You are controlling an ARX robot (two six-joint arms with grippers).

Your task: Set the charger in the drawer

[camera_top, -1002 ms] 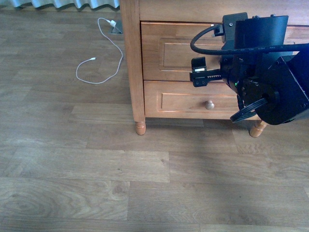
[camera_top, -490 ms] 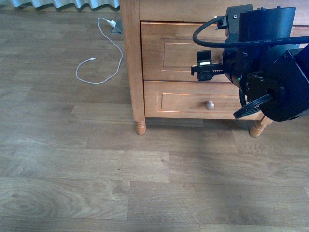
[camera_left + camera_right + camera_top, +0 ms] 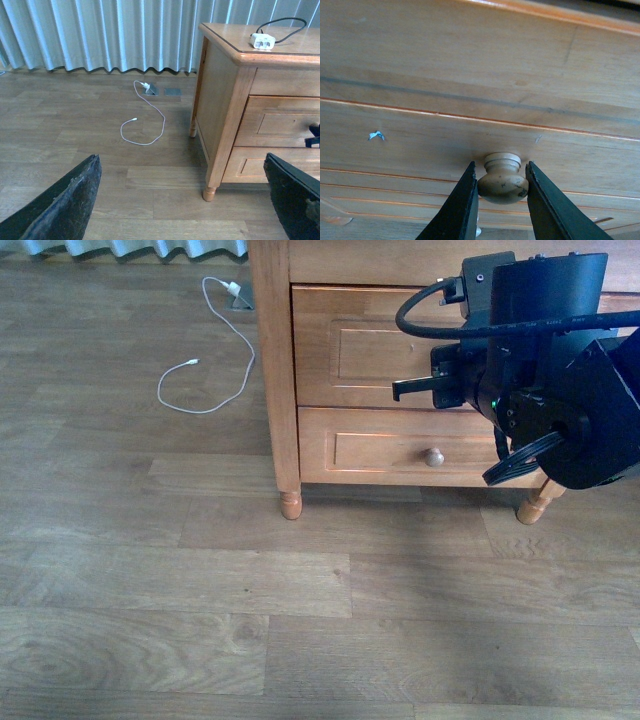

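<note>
— Where's the charger? My front camera doesn't catch it.

— Only my left wrist camera does. The charger (image 3: 262,41) lies on top of the cabinet (image 3: 222,95), near the front edge, with its black cable looped behind it. The drawer (image 3: 365,345) below it is closed.

— And the right arm?

— In the front view it reaches across the drawer's face and covers the knob. My right wrist camera fills that in: the right gripper (image 3: 501,169) is pinched narrow on the knob (image 3: 503,182), one finger against each side.

— Left?

— The left gripper (image 3: 180,165) is spread wide above the floor (image 3: 75,115), back from the cabinet.
</note>
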